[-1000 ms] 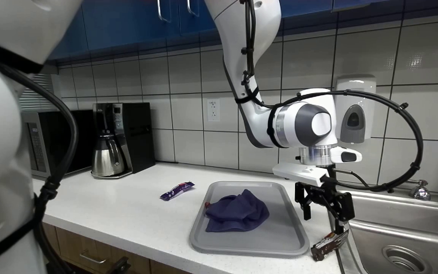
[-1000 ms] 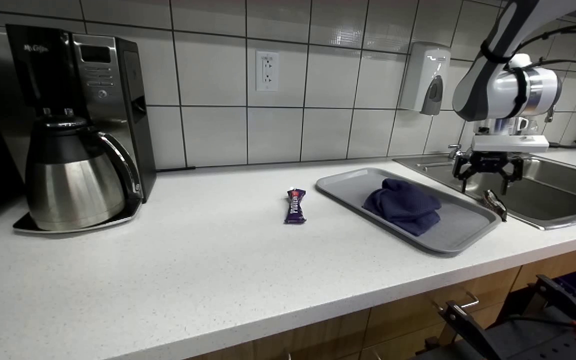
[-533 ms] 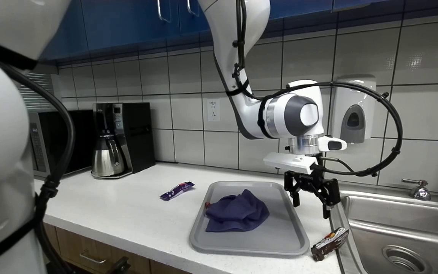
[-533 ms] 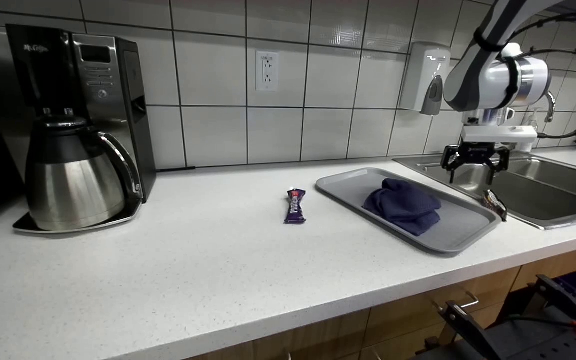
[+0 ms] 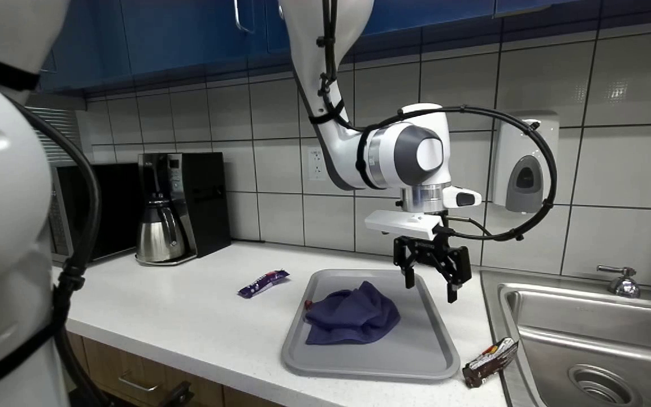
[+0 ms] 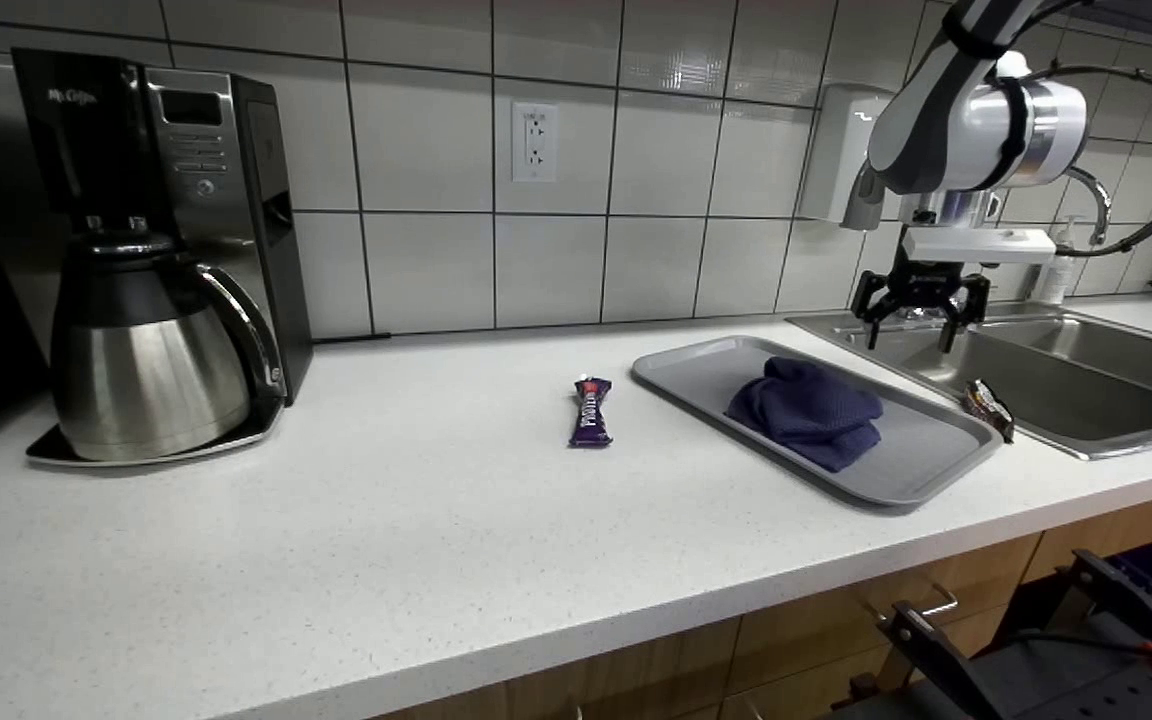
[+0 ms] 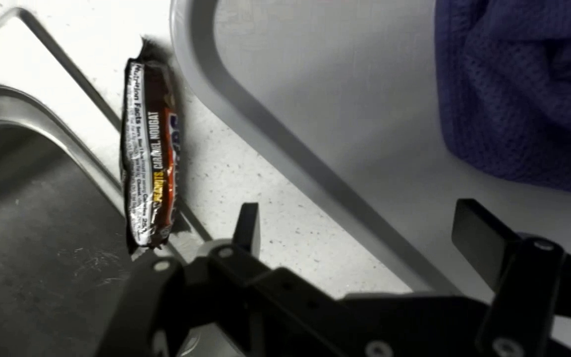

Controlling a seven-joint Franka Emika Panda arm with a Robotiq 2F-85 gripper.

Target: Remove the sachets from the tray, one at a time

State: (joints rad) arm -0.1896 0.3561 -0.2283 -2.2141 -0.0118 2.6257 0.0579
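My gripper [image 5: 430, 287] is open and empty, above the sink-side edge of the grey tray [image 5: 421, 356]; it also shows in an exterior view [image 6: 910, 340] and the wrist view [image 7: 360, 218]. A crumpled purple cloth [image 5: 354, 316] lies on the tray. A small red bit [image 5: 308, 304] peeks out at the cloth's edge; the rest is hidden. A brown sachet [image 5: 489, 362] lies on the counter between tray and sink, also in the wrist view [image 7: 149, 153]. A purple sachet [image 6: 590, 412] lies on the counter on the tray's other side, away from the sink.
A steel sink [image 5: 613, 339] is beside the brown sachet. A coffee maker with a steel carafe [image 6: 156, 370] stands at the far end of the counter. A soap dispenser [image 5: 529, 164] hangs on the tiled wall behind the arm.
My gripper has risen and moved away from the brown sachet toward the tray's side and the wall. It looks open throughout. The sachets, cloth and tray have not moved.
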